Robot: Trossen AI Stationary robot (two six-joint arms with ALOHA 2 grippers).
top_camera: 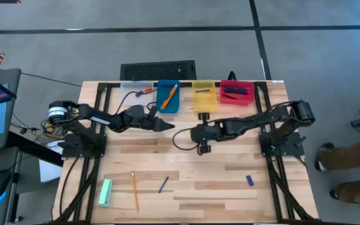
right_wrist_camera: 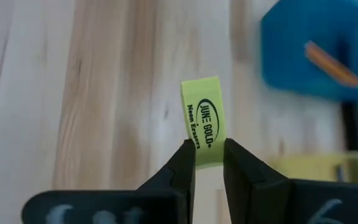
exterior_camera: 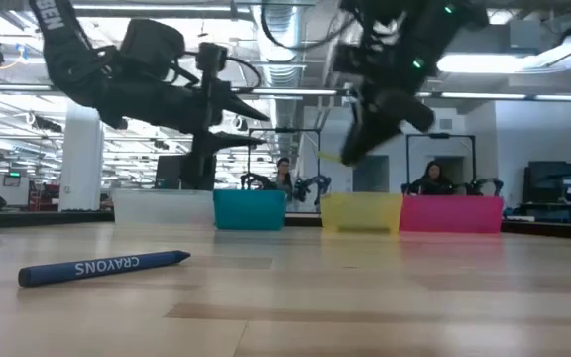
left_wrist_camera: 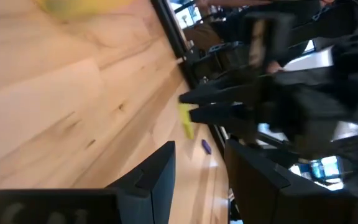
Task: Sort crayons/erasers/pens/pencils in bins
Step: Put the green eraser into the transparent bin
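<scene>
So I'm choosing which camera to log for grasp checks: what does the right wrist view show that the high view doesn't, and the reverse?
Only the right wrist view shows the right claw shut on a small yellow block eraser printed "Neon Erasers".

Only the high view shows the whole layout: the red plastic bin, the clear plastic bin, the left claw, and a long thin orange pencil lying near the table's front.

Both show the blue plastic bin holding an orange stick, and the yellow plastic bin.
</scene>
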